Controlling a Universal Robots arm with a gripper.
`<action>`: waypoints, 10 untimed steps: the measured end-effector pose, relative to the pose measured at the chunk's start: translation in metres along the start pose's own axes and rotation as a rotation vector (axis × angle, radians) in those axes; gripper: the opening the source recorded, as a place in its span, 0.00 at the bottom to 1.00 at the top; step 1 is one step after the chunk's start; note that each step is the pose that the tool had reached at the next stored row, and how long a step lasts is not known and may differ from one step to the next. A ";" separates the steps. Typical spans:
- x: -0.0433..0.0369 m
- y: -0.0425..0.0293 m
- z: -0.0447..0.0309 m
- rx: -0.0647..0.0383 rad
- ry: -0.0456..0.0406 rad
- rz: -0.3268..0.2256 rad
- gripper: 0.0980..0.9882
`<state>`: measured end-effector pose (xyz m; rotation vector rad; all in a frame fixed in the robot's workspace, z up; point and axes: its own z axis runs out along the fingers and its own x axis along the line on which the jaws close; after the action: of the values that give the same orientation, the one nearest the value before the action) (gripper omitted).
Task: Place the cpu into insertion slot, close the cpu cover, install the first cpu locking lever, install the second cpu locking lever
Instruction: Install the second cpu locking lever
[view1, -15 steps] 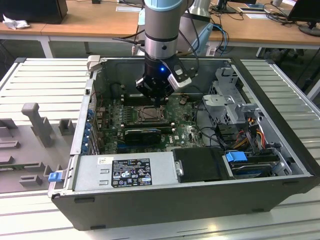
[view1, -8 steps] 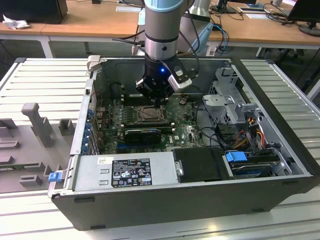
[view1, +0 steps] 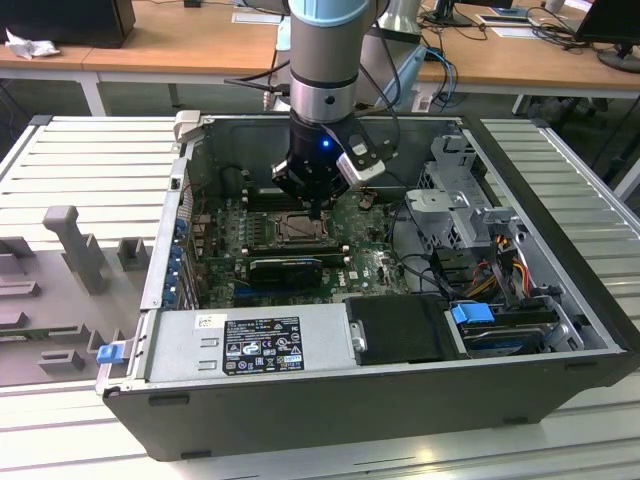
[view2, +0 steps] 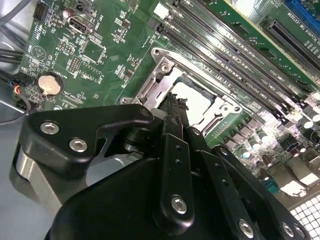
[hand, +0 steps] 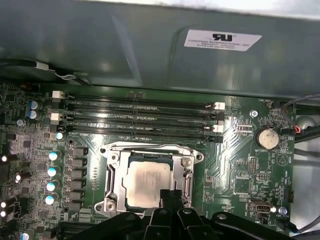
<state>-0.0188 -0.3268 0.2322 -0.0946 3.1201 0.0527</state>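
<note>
Our gripper (hand: 169, 196), narrowed to a tip, presses beside the cpu (hand: 147, 181) under the cpu cover (hand: 187, 167); slipping could scratch it.

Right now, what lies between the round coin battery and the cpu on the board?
In the first wrist view, the cpu cover side rail and green board with small components separate the coin battery from the cpu.

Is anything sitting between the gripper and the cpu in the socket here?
Nothing visible does. In the first wrist view the gripper hangs right at the edge of the cpu, which lies in the insertion slot inside the cpu cover frame, its top bare.
</note>
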 end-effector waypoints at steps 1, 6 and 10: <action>0.0001 -0.0009 -0.0001 0.000 0.0000 0.000 0.01; 0.0003 -0.0051 -0.0002 0.000 0.0000 0.000 0.01; 0.0004 -0.0074 -0.0002 0.000 0.0000 0.000 0.01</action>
<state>-0.0188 -0.3342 0.2322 -0.0947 3.1201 0.0527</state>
